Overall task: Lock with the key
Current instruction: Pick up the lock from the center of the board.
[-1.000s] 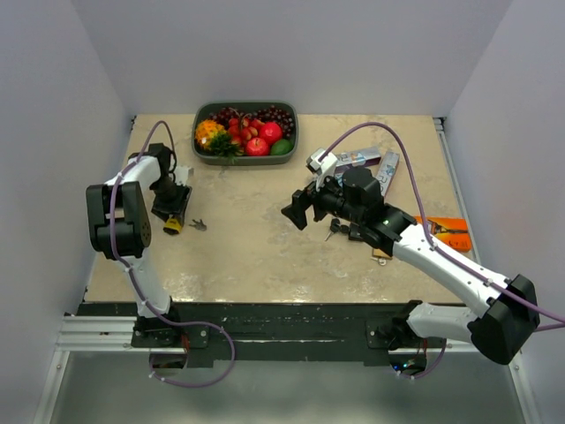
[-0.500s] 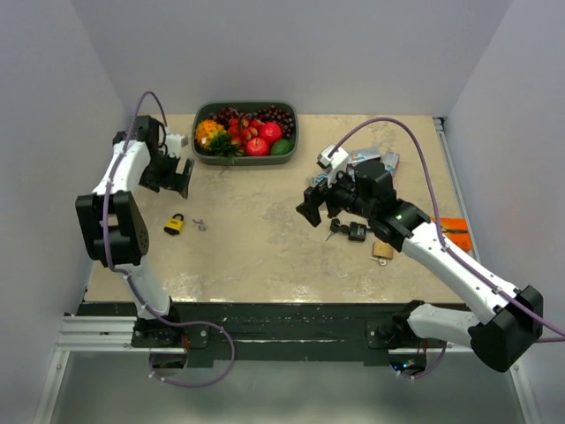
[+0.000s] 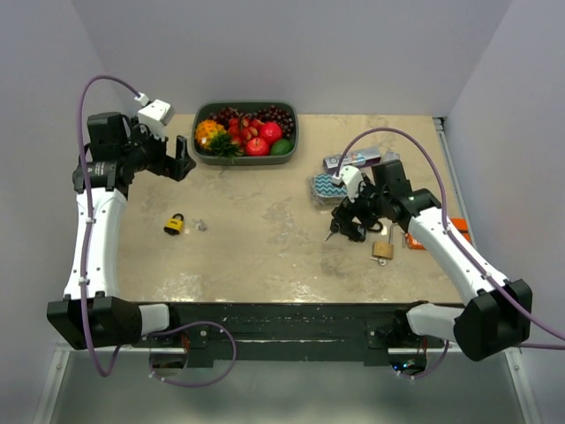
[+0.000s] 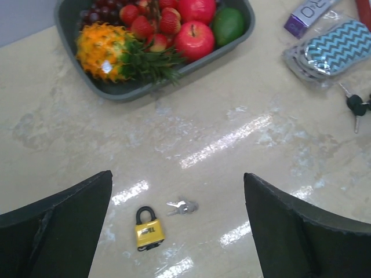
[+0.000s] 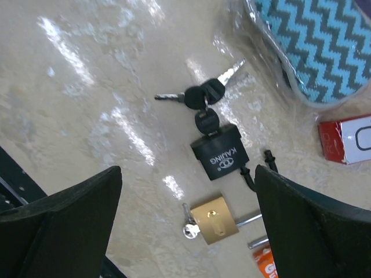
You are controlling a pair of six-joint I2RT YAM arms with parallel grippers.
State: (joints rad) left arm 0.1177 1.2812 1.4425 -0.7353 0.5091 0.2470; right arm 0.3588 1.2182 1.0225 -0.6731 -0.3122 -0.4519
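Note:
A yellow padlock (image 3: 174,224) (image 4: 149,230) with a closed black shackle lies on the table's left side. A small bunch of silver keys (image 3: 199,224) (image 4: 182,206) lies just right of it, apart from it. My left gripper (image 3: 184,159) (image 4: 177,185) hangs open high above and behind them, holding nothing. On the right lie a black padlock (image 3: 356,231) (image 5: 220,152) with a black-headed key (image 5: 206,121) in it and a brass padlock (image 3: 382,251) (image 5: 215,220) with a silver key (image 5: 188,227) in it. My right gripper (image 3: 351,223) (image 5: 188,174) hovers open over these two.
A grey tray (image 3: 293,141) (image 4: 145,92) of fruit stands at the back. A blue chevron pouch (image 3: 328,187) (image 5: 313,46), a purple box (image 3: 357,159) (image 4: 307,8) and an orange pack (image 3: 446,231) lie near the right arm. White walls close in the sides.
My left gripper has opened, risen off the yellow padlock and moved toward the back. My right arm has swung right and down over the black and brass padlocks.

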